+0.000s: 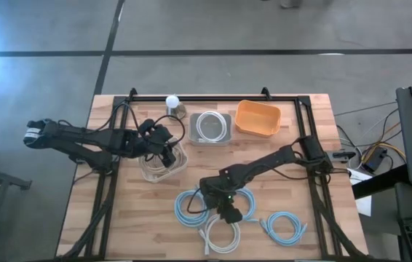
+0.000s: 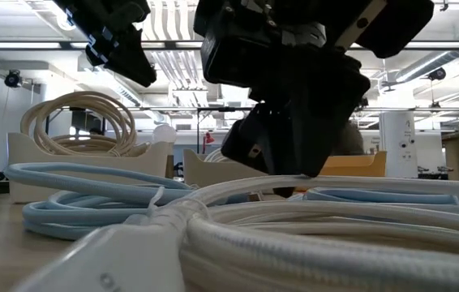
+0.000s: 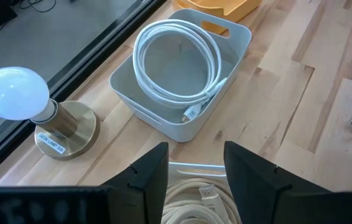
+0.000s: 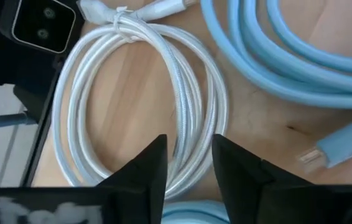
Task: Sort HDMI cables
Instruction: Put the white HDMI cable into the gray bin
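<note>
My right gripper point(image 1: 226, 211) point(image 4: 189, 146) is open, low over a white coil point(image 1: 222, 236) point(image 4: 191, 106) near the table's near edge. Its fingers stand on either side of the coil's bundled strands. Light blue coils point(image 1: 191, 207) point(image 1: 286, 225) point(image 4: 275, 50) lie flat on the wood around it. My left gripper point(image 1: 164, 151) point(image 3: 196, 152) is open above a beige coil point(image 3: 194, 196) point(image 2: 75, 122) that sits in a pale bin point(image 2: 27, 162). Another white coil point(image 3: 176, 59) lies in the grey bin point(image 3: 132, 93). My right gripper comes at the white coil from above, pointing down, with the coil's side strands point(image 4: 194, 134) in the gap between its open fingers. The coil lies flat on the table. Whether the fingertips touch the strands I cannot tell.
An orange bin point(image 1: 239, 120) stands at the far edge, right of the grey bin point(image 1: 193, 127). A small lamp with a round bulb point(image 1: 172, 102) point(image 3: 14, 93) stands left of the grey bin. Black frame rails run along the table's far and side edges.
</note>
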`<state>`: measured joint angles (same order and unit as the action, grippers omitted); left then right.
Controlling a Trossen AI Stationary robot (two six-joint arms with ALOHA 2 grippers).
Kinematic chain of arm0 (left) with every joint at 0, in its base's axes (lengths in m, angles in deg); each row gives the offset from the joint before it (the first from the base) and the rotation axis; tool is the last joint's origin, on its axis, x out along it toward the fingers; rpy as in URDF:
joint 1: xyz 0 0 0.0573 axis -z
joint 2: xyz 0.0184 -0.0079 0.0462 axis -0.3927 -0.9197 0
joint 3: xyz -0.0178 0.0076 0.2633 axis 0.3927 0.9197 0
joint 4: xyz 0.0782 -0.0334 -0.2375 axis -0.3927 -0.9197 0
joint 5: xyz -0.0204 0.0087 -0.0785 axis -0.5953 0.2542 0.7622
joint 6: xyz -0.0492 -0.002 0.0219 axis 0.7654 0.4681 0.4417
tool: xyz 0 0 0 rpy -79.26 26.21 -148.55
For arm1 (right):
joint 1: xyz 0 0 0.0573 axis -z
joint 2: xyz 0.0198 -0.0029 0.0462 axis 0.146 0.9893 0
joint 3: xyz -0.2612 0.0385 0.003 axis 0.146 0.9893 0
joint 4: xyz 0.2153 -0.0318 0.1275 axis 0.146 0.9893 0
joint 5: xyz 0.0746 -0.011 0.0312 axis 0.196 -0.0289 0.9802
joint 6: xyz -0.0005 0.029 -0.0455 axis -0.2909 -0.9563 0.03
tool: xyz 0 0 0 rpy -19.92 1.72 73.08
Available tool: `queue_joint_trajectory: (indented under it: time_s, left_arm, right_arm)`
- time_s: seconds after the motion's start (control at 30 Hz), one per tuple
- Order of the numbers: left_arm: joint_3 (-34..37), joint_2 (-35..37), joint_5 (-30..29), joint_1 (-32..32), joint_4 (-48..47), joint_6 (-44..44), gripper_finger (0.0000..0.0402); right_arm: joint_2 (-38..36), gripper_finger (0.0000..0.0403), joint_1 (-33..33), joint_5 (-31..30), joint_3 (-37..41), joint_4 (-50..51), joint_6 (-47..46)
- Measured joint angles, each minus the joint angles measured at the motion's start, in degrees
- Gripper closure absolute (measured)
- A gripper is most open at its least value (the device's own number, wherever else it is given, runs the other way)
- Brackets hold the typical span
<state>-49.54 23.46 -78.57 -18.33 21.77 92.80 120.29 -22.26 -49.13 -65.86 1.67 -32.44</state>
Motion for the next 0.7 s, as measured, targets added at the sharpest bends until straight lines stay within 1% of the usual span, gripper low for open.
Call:
queue_joint_trajectory:
  time_s: [0.07, 0.17, 0.3, 0.43, 0.7]
  left_arm:
    - [0.00, 0.00, 0.00, 0.00, -0.01, 0.00, 0.0241]
    - [0.00, 0.00, 0.00, 0.00, 0.00, -0.04, 0.0241]
    - [0.00, 0.00, 0.00, 0.00, -0.02, -0.07, 0.0241]
    - [0.00, 0.00, 0.00, 0.00, -0.06, -0.07, 0.0241]
    - [0.00, 0.00, -0.02, -0.02, -0.04, -0.10, 0.0241]
  right_arm:
    - [0.09, 0.0279, 0.00, -0.92, 0.09, -0.11, 0.07]
    - [1.05, 0.0288, 0.00, -0.58, 0.25, -0.15, -0.08]
    - [2.98, 0.0302, 0.11, 3.44, 0.31, -0.89, -0.14]
    - [3.56, 0.0316, 0.45, 4.30, 0.28, -1.61, 0.19]
    - [3.52, 0.0387, 1.88, 3.59, 0.31, -1.62, 1.31]
